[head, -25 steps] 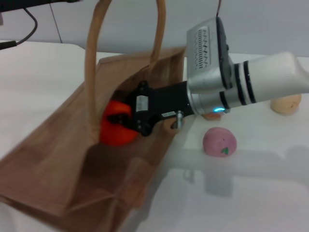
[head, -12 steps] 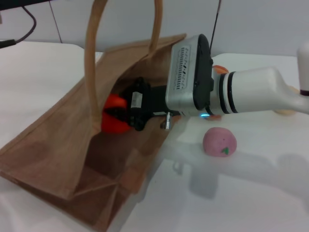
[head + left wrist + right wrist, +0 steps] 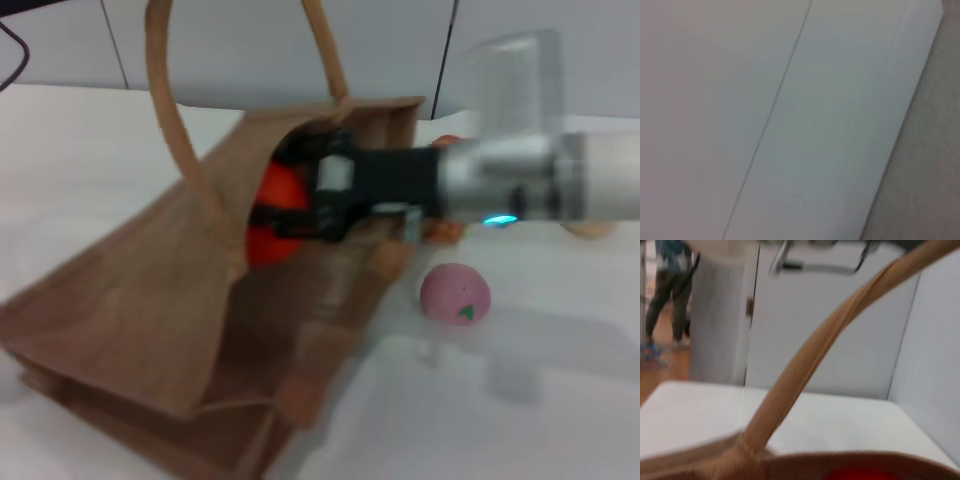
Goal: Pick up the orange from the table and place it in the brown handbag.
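Large tan-brown woven jute handbag [image 3: 150, 320] lies tilted on the plain white table [image 3: 80, 170], mouth open, one lighter tan loop handle [image 3: 165, 110] raised. Inside the mouth: one smooth bright orange-red round orange [image 3: 272, 215], beside the black fingers of the right gripper [image 3: 290, 205], which reaches into the bag. Outside on the table: one pink round fruit [image 3: 455, 293]; one pale tan fruit [image 3: 590, 229], partly hidden. Left gripper not seen.
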